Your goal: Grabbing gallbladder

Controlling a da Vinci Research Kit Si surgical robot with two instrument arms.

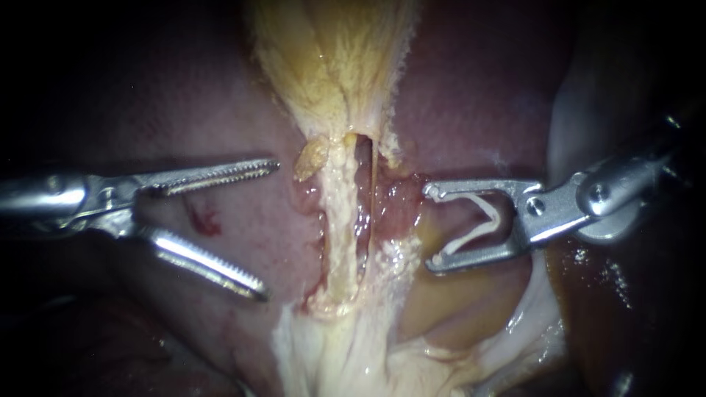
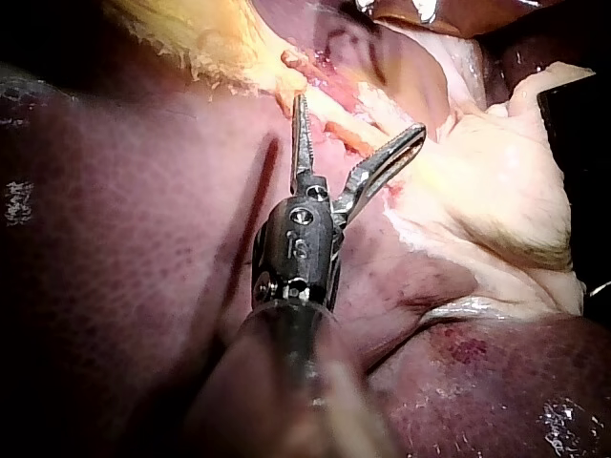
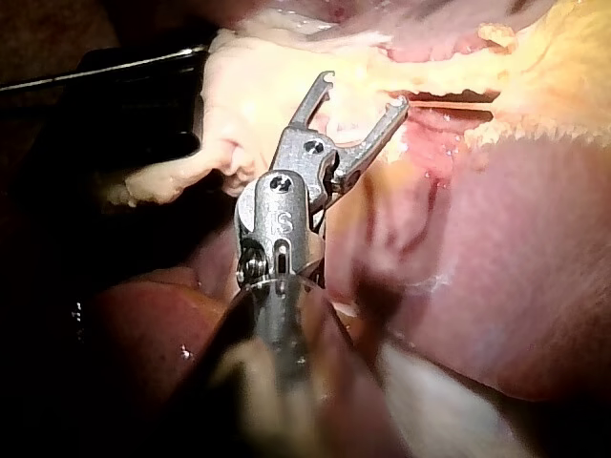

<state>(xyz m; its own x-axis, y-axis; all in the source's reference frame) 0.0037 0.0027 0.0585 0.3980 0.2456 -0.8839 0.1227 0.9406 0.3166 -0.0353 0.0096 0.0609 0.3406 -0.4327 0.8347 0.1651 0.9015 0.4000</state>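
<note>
Endoscope view: our left instrument [image 1: 271, 230] has its pincer released, the two toothed jaws standing wide apart above the liver [image 1: 220, 110]. The gallbladder [image 1: 331, 66], yellowish, lies at the top middle and narrows to a pale tube [image 1: 338, 220] that runs down between both instruments. Our right instrument [image 1: 429, 228] has its pincer grasping a white clip [image 1: 478, 220], with the jaw tips near the tube. In the left wrist view the gallbladder is ahead of the open jaws, apart from them

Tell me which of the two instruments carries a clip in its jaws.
The right instrument: its jaws hold a white clip between them. The left instrument has open, empty serrated jaws.
</note>
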